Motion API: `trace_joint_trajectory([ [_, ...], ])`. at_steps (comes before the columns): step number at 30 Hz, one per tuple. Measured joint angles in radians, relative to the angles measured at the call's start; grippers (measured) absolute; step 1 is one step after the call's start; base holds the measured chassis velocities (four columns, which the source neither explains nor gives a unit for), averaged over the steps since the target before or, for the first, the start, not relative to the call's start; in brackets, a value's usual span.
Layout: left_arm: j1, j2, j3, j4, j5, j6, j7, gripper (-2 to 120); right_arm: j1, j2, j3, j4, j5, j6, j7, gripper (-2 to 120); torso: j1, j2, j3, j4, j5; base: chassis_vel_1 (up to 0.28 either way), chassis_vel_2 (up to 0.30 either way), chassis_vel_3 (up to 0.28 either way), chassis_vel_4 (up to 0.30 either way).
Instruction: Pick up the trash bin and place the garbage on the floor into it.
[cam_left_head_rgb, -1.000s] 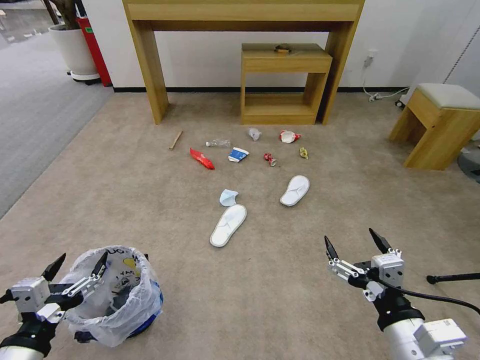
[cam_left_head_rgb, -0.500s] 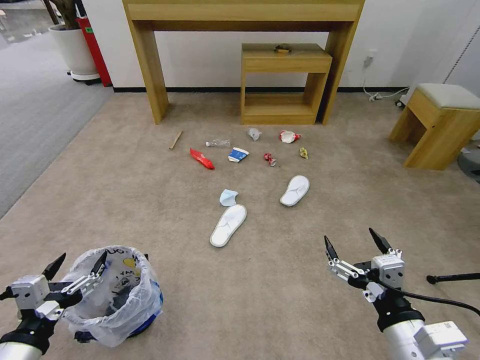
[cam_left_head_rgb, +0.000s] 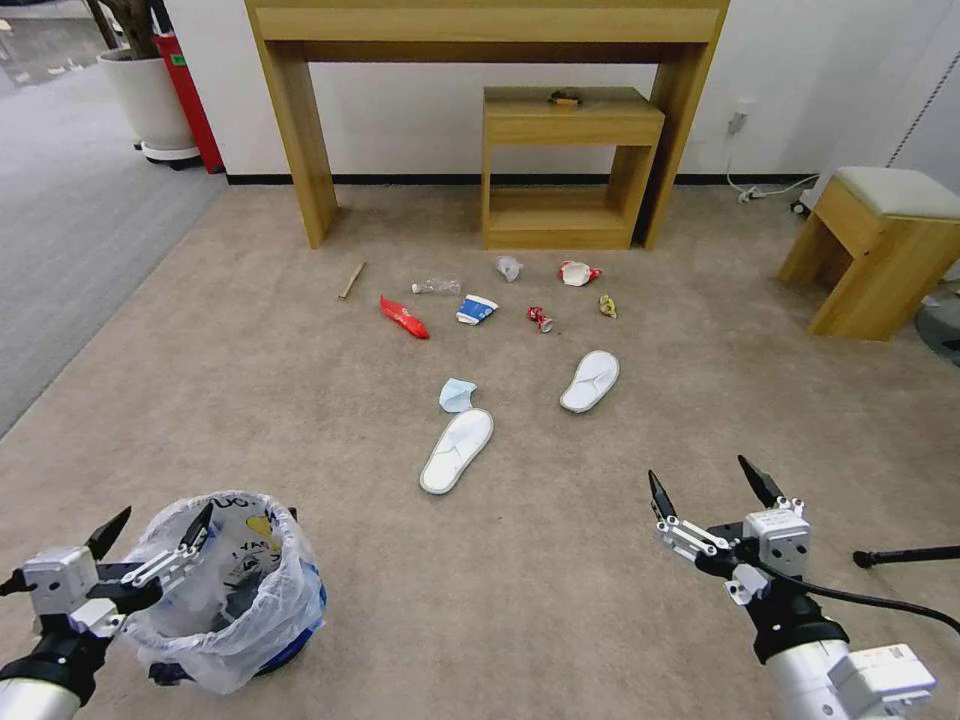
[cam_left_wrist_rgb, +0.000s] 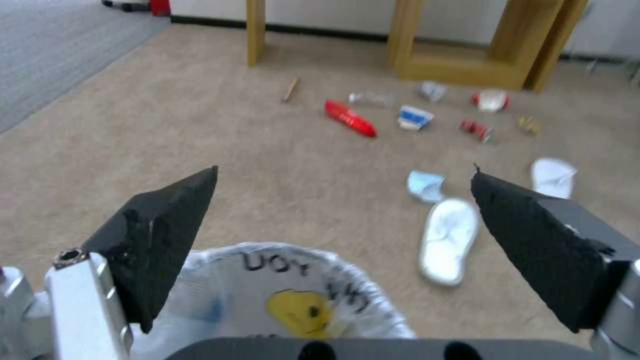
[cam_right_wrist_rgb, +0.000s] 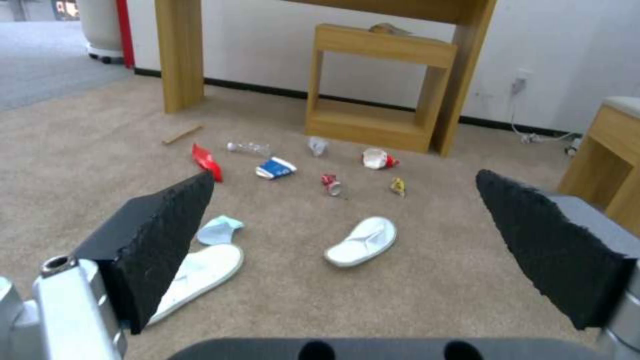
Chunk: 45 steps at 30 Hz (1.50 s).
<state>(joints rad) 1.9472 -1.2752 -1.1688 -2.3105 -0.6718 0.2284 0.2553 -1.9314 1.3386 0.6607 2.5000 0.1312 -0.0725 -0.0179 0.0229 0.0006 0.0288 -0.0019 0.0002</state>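
Our left gripper (cam_left_head_rgb: 155, 533) hovered spread above the ungrasped trash bin (cam_left_head_rgb: 232, 600); garbage (cam_left_head_rgb: 457, 450) littered the floor (cam_left_head_rgb: 300, 400), right gripper (cam_left_head_rgb: 708, 490) spread.

Matt carpet, crinkled plastic

The floor (cam_left_head_rgb: 300, 400) is short-pile matt; the bin (cam_left_head_rgb: 235, 590) wears glossy crinkled film; the table (cam_left_head_rgb: 300, 130) is smooth wood.

Bag-lined blue trash bin (cam_left_head_rgb: 235, 590) stands upright; garbage (cam_left_head_rgb: 457, 450) scattered on floor (cam_left_head_rgb: 520, 600).
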Motion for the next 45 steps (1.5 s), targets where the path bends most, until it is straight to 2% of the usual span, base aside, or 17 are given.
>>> trace_joint_trajectory([
  [1, -0.008, 0.017, -0.010, 0.006, -0.003, 0.024, -0.004, 100, 0.000, 0.000, 0.000, 0.000, 0.002, 0.000, 0.001, 100, 0.000, 0.000, 0.000, 0.0000, 0.0000, 0.000, 0.000, 0.000, 0.000],
  [2, -0.027, 0.057, -0.033, 0.021, -0.022, 0.096, -0.011, 100, 0.000, 0.000, 0.000, 0.000, 0.006, -0.001, 0.006, 100, 0.000, 0.000, 0.000, 0.0000, -0.0002, 0.000, 0.000, 0.000, 0.000],
  [3, -0.027, 0.057, -0.033, 0.021, -0.022, 0.096, -0.011, 100, 0.000, 0.000, 0.000, 0.000, 0.006, -0.001, 0.006, 100, 0.000, 0.000, 0.000, 0.0000, -0.0002, 0.000, 0.000, 0.000, 0.000],
  [6, -0.076, 0.144, -0.074, 0.110, -0.086, 0.324, -0.023, 100, -0.001, -0.004, -0.007, 0.000, 0.008, -0.007, 0.013, 100, 0.000, 0.000, 0.000, -0.0002, -0.0004, 0.000, 0.000, 0.000, 0.000],
  [8, -0.080, 0.150, -0.076, 0.119, -0.090, 0.339, -0.023, 100, 0.000, -0.005, -0.008, 0.000, 0.008, -0.008, 0.014, 100, 0.000, 0.000, 0.000, -0.0002, -0.0005, 0.000, 0.000, 0.000, 0.000],
  [9, -0.102, 0.179, -0.090, 0.178, -0.102, 0.409, -0.024, 100, 0.008, -0.013, -0.020, 0.000, 0.015, -0.019, 0.024, 100, 0.000, 0.000, 0.000, -0.0002, -0.0003, 0.000, 0.000, 0.000, 0.000],
  [10, -0.111, 0.190, -0.093, 0.207, -0.101, 0.430, -0.028, 100, 0.014, -0.017, -0.027, 0.000, 0.021, -0.026, 0.029, 100, 0.000, 0.000, 0.000, -0.0001, -0.0002, 0.000, 0.000, 0.000, 0.000],
  [14, -0.133, 0.212, -0.088, 0.256, -0.092, 0.457, -0.039, 100, 0.019, -0.021, -0.035, 0.000, 0.025, -0.031, 0.038, 100, 0.000, 0.000, 0.000, 0.0003, 0.0000, 0.000, 0.000, 0.000, 0.000],
  [18, -0.183, 0.232, -0.049, 0.297, -0.085, 0.480, -0.055, 100, 0.009, -0.021, -0.038, 0.000, 0.027, -0.032, 0.047, 100, 0.000, 0.000, 0.000, 0.0000, -0.0002, 0.000, 0.000, 0.000, 0.000],
  [21, -0.244, 0.244, 0.019, 0.332, -0.061, 0.499, -0.073, 100, 0.004, -0.023, -0.036, 0.000, 0.028, -0.033, 0.058, 100, 0.000, 0.000, 0.000, -0.0001, -0.0003, 0.000, 0.000, 0.000, 0.000],
  [29, -0.338, 0.275, 0.115, 0.427, -0.024, 0.507, -0.108, 100, 0.003, -0.021, -0.032, 0.000, 0.031, -0.035, 0.071, 100, 0.000, 0.000, 0.000, -0.0001, -0.0001, 0.000, 0.000, 0.000, 0.000],
  [39, -0.373, 0.307, 0.149, 0.507, 0.011, 0.511, -0.115, 100, 0.017, -0.020, -0.031, -0.001, 0.038, -0.035, 0.078, 100, 0.000, 0.000, 0.000, 0.0000, 0.0000, 0.000, 0.000, 0.000, 0.000],
  [42, -0.373, 0.314, 0.153, 0.518, 0.018, 0.511, -0.115, 98, 0.019, -0.020, -0.031, -0.006, 0.041, -0.035, 0.079, 100, 0.000, 0.000, 0.000, -0.0001, 0.0000, 0.000, 0.000, 0.000, 0.000],
  [45, -0.376, 0.315, 0.160, 0.526, 0.034, 0.511, -0.112, 84, 0.023, -0.019, -0.031, -0.010, 0.042, -0.033, 0.079, 100, 0.000, 0.000, 0.000, 0.0000, 0.0000, 0.000, 0.000, 0.000, 0.000],
])
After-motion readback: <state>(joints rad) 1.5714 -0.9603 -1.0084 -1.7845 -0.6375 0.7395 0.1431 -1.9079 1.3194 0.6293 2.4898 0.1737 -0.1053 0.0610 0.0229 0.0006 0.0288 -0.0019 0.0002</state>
